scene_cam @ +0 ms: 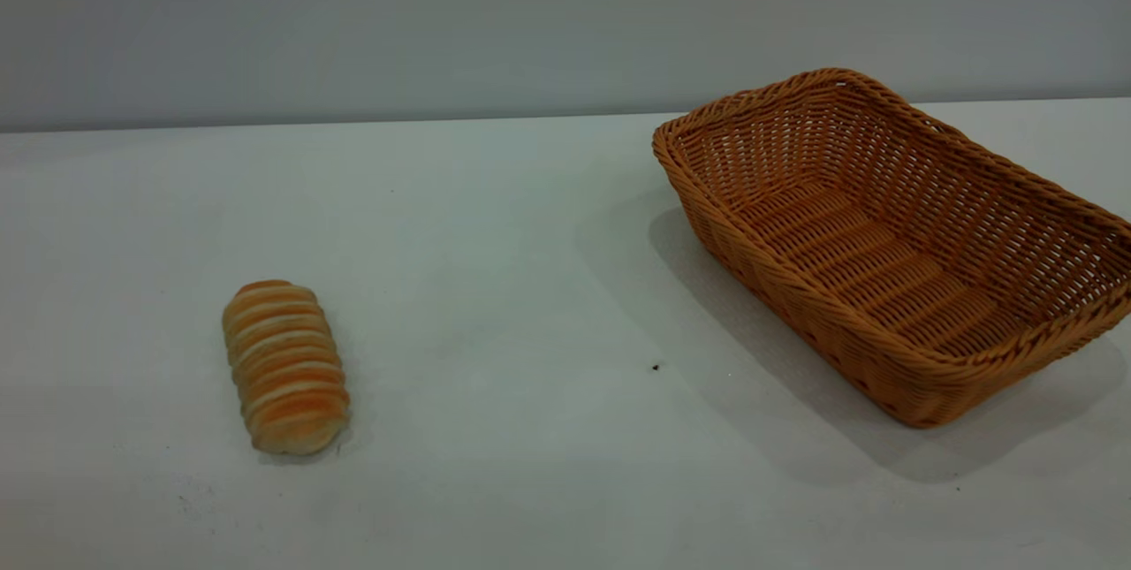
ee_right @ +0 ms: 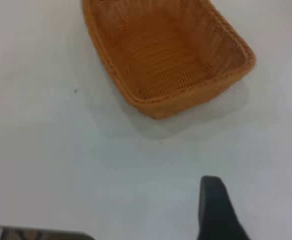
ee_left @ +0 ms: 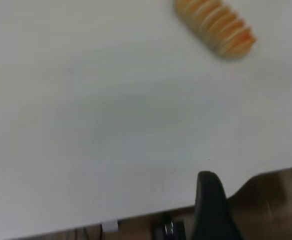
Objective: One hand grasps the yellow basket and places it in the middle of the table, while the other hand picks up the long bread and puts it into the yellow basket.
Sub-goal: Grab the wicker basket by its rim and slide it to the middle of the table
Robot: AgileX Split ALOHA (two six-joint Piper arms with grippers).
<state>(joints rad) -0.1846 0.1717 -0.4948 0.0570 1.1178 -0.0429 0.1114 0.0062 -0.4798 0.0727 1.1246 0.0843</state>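
The yellow basket [scene_cam: 892, 243] stands empty on the right side of the table [scene_cam: 530, 287], turned at an angle; it also shows in the right wrist view [ee_right: 166, 55]. The long bread [scene_cam: 284, 365] lies on the left side of the table, far from the basket, and shows in the left wrist view [ee_left: 216, 27]. Neither gripper shows in the exterior view. My left gripper [ee_left: 256, 192] hangs over the table's near edge, well short of the bread, open and empty. My right gripper [ee_right: 258, 197] hovers over bare table short of the basket, open and empty.
A grey wall runs behind the table. A tiny dark speck [scene_cam: 656, 367] lies between bread and basket. The table's edge [ee_left: 151, 212] and the floor beyond show in the left wrist view.
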